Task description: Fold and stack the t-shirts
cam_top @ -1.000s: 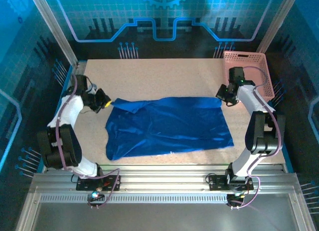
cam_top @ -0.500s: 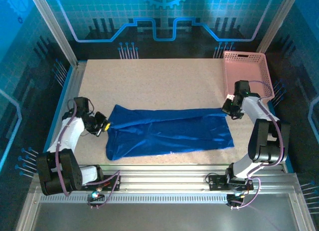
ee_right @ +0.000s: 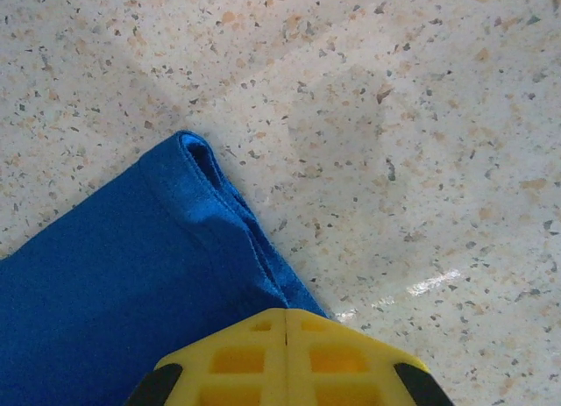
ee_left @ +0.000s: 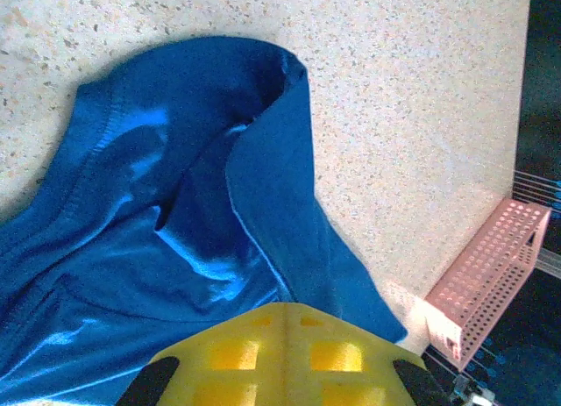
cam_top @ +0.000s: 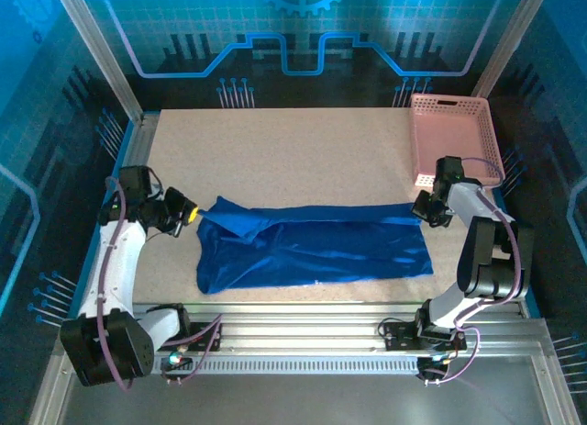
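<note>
mid-fold: royal-blue cotton t-shirt (cam_top: pixel 312 246) lies across speckled beige table (cam_top: pixel 303 150), far edge doubled over. left gripper (cam_top: pixel 190 214) and right gripper (cam_top: pixel 425 208) each clamp a far corner. next, probably: lower edge flat, let go.

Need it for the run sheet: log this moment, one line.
left gripper: shut on t-shirt corner | right gripper: shut on t-shirt corner | t-shirt: partly folded, on table

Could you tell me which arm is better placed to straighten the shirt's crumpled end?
Left: the left gripper holds the t-shirt at its crumpled end; the right gripper holds the flatter opposite end.
</note>
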You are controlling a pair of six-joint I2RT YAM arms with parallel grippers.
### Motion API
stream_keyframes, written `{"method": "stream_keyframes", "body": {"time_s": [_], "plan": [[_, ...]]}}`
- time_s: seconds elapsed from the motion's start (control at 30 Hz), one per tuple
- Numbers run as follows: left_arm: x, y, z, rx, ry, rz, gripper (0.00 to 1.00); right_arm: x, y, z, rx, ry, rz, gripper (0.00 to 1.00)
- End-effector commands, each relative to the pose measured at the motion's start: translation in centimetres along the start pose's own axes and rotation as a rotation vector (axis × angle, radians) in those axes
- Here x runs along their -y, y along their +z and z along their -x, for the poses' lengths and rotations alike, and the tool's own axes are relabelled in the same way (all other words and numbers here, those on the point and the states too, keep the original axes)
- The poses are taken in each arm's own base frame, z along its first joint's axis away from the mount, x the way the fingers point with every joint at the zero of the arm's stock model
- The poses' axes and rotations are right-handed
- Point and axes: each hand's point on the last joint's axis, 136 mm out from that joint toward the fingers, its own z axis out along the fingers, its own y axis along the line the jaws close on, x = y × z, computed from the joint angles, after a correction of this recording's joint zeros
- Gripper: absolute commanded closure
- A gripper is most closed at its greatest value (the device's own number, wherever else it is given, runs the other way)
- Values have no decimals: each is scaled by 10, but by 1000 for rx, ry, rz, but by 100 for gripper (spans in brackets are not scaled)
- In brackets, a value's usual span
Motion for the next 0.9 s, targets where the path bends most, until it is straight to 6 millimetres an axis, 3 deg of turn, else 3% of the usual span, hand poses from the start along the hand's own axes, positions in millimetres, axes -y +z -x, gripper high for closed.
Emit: {"method": "stream_keyframes", "body": {"time_s": [0.0,0.1,0.3,0.47,0.6,0.63,0.73,0.8,0.87], "plan": [[-20,-1,-24,-69,-104,26,100,5,8,-3,-22,3,7,100],[-25,0,-33,-79,-150,4,100,7,9,-3,-23,2,3,100],[-71,16,-41,-81,-162,129,100,11,13,-8,-37,4,-11,100],[-109,50,-21,-3,-200,223,100,13,22,-12,-48,19,-19,100],[-118,76,-20,-40,-192,259,100,15,25,-6,-37,19,-38,100],[-120,79,-20,-43,-177,281,97,16,24,-4,-34,19,-46,98],[-127,82,-14,-27,-160,342,52,14,24,-3,-41,22,-42,83],[-117,77,-7,-7,-122,346,43,13,19,-5,-43,29,-33,57],[-95,63,6,52,-64,335,37,7,4,-7,-18,17,5,44]]}}
